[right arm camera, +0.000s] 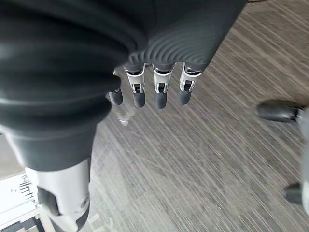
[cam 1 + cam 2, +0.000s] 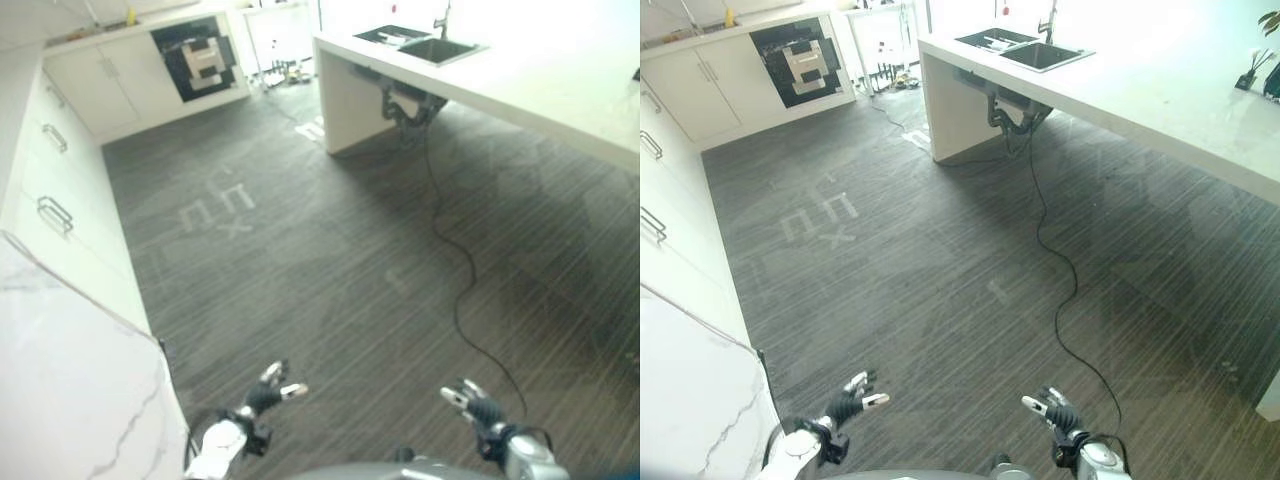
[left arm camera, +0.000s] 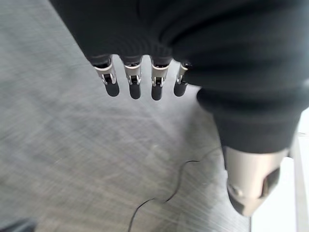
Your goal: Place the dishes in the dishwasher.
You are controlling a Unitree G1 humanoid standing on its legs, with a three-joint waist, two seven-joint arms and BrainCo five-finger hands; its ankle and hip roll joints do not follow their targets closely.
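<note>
Both the left hand [image 2: 262, 398] and right hand [image 2: 476, 408] hang empty with fingers loosely straight, while the dishwasher [image 2: 197, 56] sits far across the floor, ahead and leftward, nearer the left hand; dishes probably at the sink [image 2: 420, 44].

Bare floor [image 2: 300, 280] runs between cabinets [image 2: 60, 200] and counter [image 2: 540, 80].

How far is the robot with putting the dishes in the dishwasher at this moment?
Nothing looks done yet. The left robot hand and the right robot hand hang open over the striped floor, holding nothing. Dishes seem to lie in the sink on the far counter, too small to be sure. The walk there, every pickup and the loading are left.
</note>
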